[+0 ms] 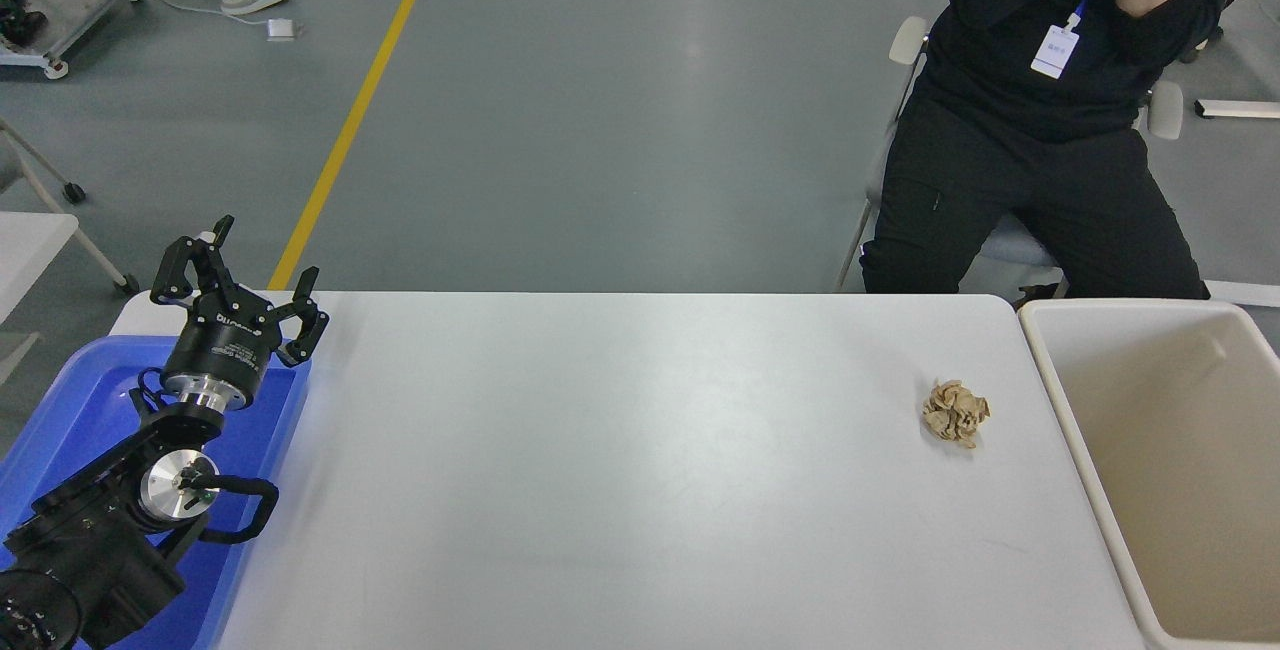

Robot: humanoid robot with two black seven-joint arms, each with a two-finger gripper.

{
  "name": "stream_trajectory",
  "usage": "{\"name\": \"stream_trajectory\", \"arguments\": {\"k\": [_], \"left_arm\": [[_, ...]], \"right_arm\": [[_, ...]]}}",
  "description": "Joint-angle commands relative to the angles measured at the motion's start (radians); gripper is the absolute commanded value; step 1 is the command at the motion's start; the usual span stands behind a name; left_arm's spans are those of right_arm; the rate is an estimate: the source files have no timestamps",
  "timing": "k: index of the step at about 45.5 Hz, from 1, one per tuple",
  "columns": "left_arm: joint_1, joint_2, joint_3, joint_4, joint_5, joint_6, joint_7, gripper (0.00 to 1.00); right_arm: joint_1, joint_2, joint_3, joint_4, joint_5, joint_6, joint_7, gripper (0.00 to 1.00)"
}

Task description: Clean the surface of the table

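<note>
Our table (620, 470) fills the frame's lower centre; a crumpled paper ball (956, 413) at centre right looks light and soft, best pinched across its middle. Our left claw (240, 292), fingers apart, sits lower left; the right is unseen.

Operator, your beige bin (1060, 400) is cut by the right and bottom edges. The left arm hides part of your blue tray (70, 400). The person (1040, 120) is cropped at top.

Wide bare table surface (640, 470), only a crumpled paper ball (956, 413) near beige bin (1085, 450).
</note>
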Motion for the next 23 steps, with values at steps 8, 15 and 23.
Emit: {"name": "stream_trajectory", "arguments": {"k": [8, 15, 23], "left_arm": [[0.000, -0.001, 0.000, 0.000, 0.000, 0.000, 0.000, 1.00], [0.000, -0.001, 0.000, 0.000, 0.000, 0.000, 0.000, 1.00], [0.000, 0.001, 0.000, 0.000, 0.000, 0.000, 0.000, 1.00]], "right_arm": [[-0.116, 0.144, 0.075, -0.002, 0.002, -0.037, -0.066, 0.00], [-0.140, 0.182, 0.075, -0.002, 0.002, -0.052, -0.066, 0.00], [-0.145, 0.194, 0.077, -0.002, 0.002, -0.064, -0.064, 0.00]]}}
